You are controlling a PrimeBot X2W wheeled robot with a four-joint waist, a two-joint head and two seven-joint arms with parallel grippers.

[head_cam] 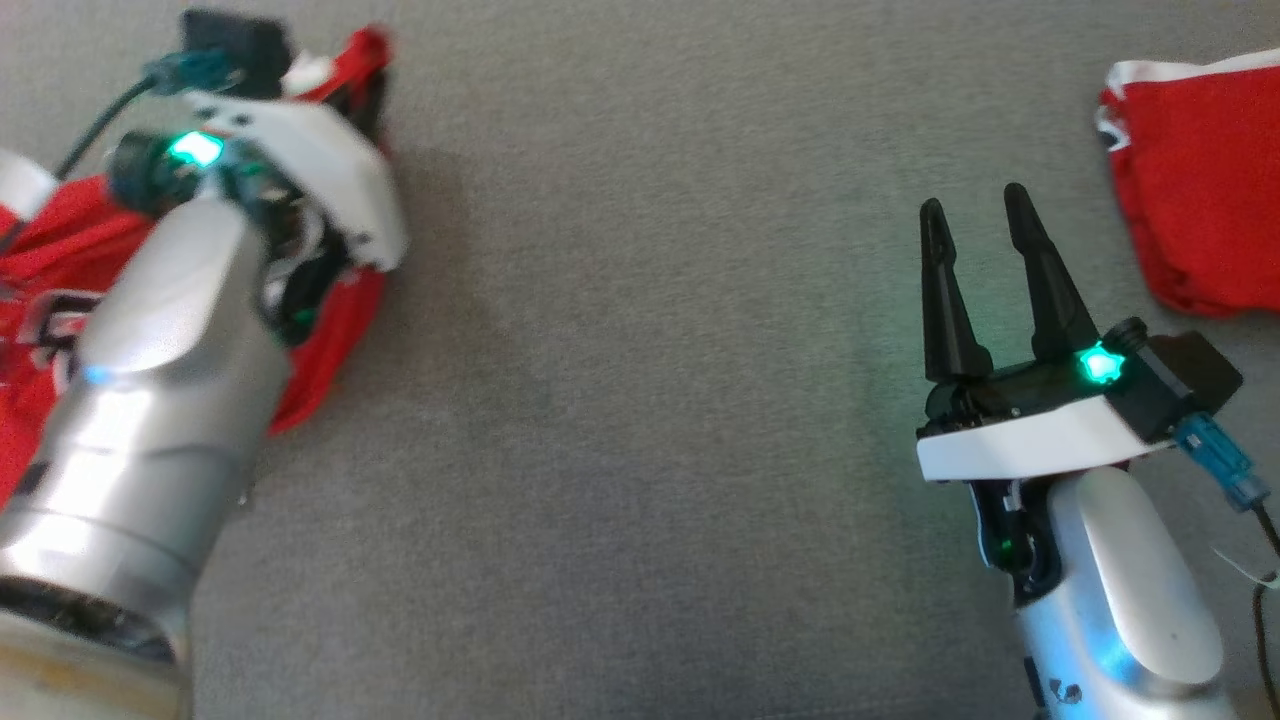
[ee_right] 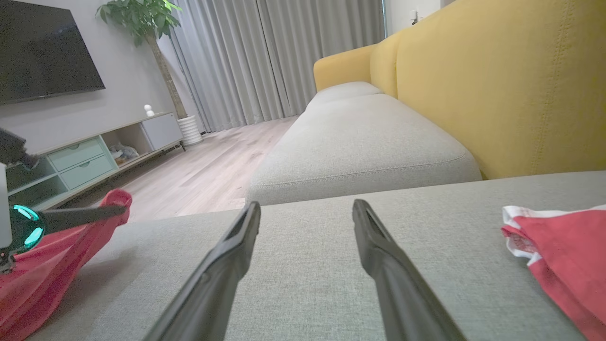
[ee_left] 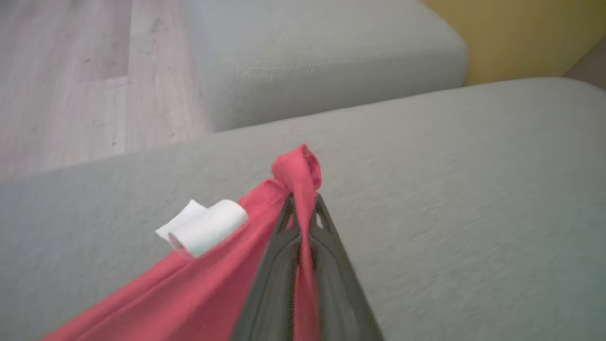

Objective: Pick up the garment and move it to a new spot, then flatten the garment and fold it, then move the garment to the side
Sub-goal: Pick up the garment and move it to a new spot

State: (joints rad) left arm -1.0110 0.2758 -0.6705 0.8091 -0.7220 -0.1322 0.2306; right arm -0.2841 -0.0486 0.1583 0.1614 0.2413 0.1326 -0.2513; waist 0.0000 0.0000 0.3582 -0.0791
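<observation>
The left tool (ee_left: 303, 199) was clamped tight on a bunched fold of the crumpled red fabric garment (ee_left: 189, 293), and a knot of red cloth poked out past its 2 dark fingertips. From that pinch the cloth ran back in a taut band towards the wrist. The held end was raised off the broad grey woven sofa seat cushion (ee_left: 450, 189). In the head view the rest of the garment lay heaped on the cushion's left part, under the silver left forearm (head_cam: 160, 400). A small curled white label (ee_left: 208, 227) stood out from the cloth just beside the left tool's fingers, and no writing could be read on it. A black-and-white print (head_cam: 50, 325) on the heap was too blurred to read.

The right tool (head_cam: 975, 215) hung over the cushion's right part with its 2 long dark fingers spread wide and nothing between them. The right wrist view showed bare grey weave in the gap. At the cushion's far right edge lay a second red garment with white trim (head_cam: 1200, 180), folded flat. It was apart from the right tool and well apart from the held garment.

Beyond the cushion's far end sat a second grey seat cushion (ee_right: 360, 142). A mustard-yellow upholstered backrest (ee_right: 497, 85) rose along the cushion's right side, and pale wooden floor (ee_right: 203, 170) lay off its left.
</observation>
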